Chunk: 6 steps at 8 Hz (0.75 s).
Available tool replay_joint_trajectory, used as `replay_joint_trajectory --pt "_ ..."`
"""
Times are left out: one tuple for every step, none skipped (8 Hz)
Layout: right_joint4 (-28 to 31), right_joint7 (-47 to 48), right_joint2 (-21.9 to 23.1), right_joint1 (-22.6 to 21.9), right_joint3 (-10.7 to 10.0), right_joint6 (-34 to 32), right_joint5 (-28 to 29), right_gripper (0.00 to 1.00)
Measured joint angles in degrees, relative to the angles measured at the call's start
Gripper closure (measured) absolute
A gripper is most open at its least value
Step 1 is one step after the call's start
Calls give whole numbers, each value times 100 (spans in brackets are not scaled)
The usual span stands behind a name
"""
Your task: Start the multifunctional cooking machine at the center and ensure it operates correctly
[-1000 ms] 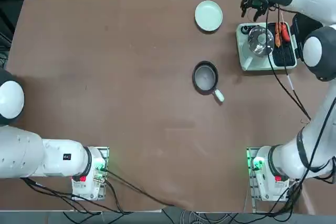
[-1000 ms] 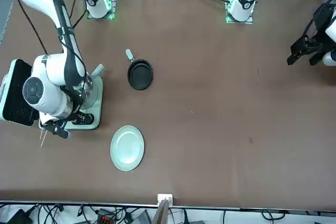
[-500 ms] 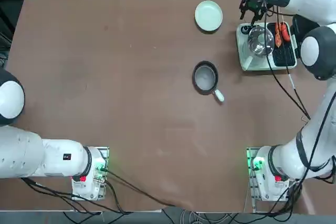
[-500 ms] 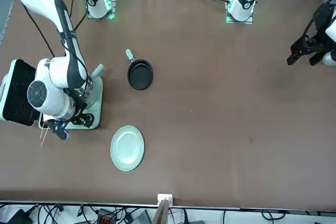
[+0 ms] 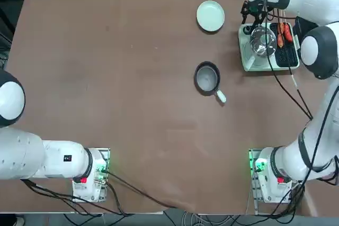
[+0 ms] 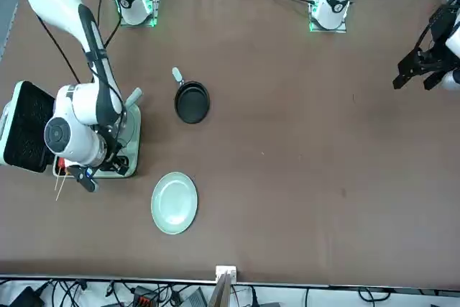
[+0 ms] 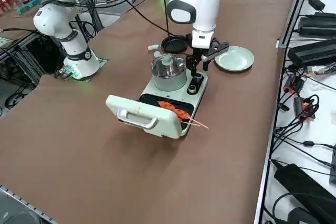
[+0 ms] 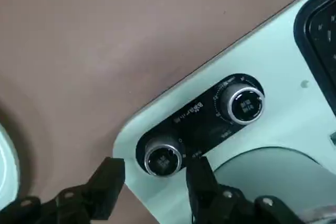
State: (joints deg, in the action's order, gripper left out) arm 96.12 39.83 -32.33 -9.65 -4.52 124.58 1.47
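Fingers (image 8: 156,166): apart, beside the nearer knob (image 8: 163,160), probably for turning it.
Plate (image 7: 234,59): beyond knobs, likely for serving.

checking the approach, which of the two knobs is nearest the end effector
The knob by the panel's outer end, just ahead of the end effector; the other sits farther off.

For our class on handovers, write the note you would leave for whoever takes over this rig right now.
Right hand: open and empty, fingers just short of the nearer knob on the cooker's black panel.
Cooker: lid swung open, pot on it with its glass cover on, skewered food on the grill.
Done: no knob is gripped; whether the cooker is on, I can't tell.
Left: probably grip and turn a knob, then check that it runs.
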Motion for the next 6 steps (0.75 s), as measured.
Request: replay_joint_trajectory --pt "0 31 -22 4 -1 0 2 29" --pt "0 48 -39 7 -3 0 3 30" --pt "0 55 -47 16 -4 0 3 29" --pt "0 57 -55 26 -4 12 4 30" --pt "0 58 -86 30 -4 57 5 30" --pt "1 59 -120 31 -4 92 5 30"
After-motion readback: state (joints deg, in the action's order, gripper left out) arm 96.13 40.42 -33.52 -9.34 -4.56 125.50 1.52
